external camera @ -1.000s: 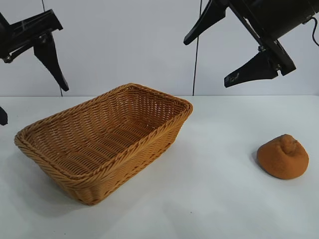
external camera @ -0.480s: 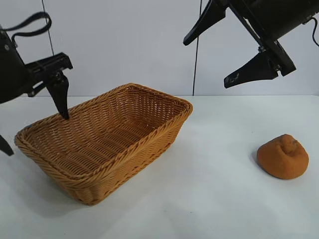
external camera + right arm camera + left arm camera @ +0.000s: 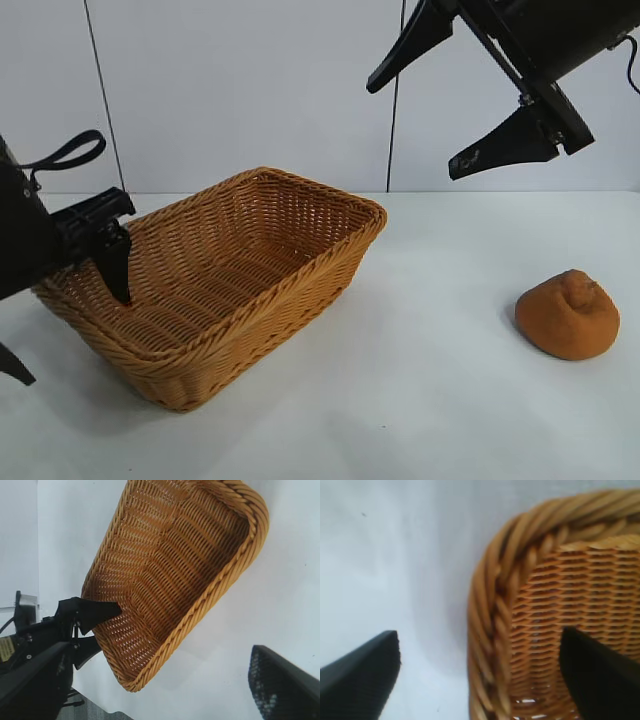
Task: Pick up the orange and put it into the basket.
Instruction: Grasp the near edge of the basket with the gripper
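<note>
1. Exterior cam: the orange (image 3: 568,315) sits on the white table (image 3: 440,400) at about 3 o'clock from the basket (image 3: 215,275), well apart from it, knob up, nothing touching it.
2. The left gripper (image 3: 62,315) is low at the basket's 9 o'clock end, spread wide. One finger (image 3: 110,262) hangs inside the basket, the other (image 3: 14,366) is outside near the table.
3. The left wrist cam makes that clearer: the braided rim (image 3: 492,630) runs right between the two black fingers, one over bare table, one over the weave. It's straddling the rim, not squeezing it.
4. The right gripper (image 3: 455,95) hangs high around 1 o'clock from the basket, fingers spread, holding nothing.
5. The right wrist cam looks down into the whole basket and catches the left gripper (image 3: 90,630) at its far end. No orange in either wrist view, only the exterior one has it.
</note>
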Controlling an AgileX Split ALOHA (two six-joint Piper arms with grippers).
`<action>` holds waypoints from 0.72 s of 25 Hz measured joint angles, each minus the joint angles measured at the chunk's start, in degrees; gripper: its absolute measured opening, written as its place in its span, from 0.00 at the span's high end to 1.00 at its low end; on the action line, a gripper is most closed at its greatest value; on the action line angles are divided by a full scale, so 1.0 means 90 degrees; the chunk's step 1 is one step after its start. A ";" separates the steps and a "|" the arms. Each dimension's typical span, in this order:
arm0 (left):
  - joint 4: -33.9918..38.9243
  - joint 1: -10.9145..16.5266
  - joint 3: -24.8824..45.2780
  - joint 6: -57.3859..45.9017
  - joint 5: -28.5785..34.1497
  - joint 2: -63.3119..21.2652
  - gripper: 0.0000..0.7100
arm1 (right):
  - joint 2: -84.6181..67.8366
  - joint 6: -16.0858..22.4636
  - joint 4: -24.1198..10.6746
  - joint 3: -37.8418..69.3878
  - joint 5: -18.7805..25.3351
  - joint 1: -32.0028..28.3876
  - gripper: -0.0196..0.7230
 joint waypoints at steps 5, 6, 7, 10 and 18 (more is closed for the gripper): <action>-0.0305 0.0000 0.0033 0.0414 -0.0265 0.0081 0.20 | 0.0000 0.0000 -0.0013 0.0000 0.0005 0.0000 0.10; -0.0336 0.0000 0.0033 0.0436 -0.0283 0.0081 0.24 | 0.0000 0.0000 -0.0015 0.0000 0.0005 0.0000 0.10; -0.0352 0.0000 0.0033 0.0450 -0.0289 0.0081 0.31 | 0.0000 0.0000 -0.0015 0.0000 0.0005 0.0000 0.10; -0.0378 0.0000 0.0033 0.0479 -0.0262 0.0081 0.61 | 0.0000 0.0000 -0.0035 0.0000 0.0005 0.0000 0.10; -0.0605 0.0231 -0.0378 0.1256 0.0278 0.0068 0.88 | 0.0000 0.0000 -0.0035 0.0000 0.0012 0.0000 0.10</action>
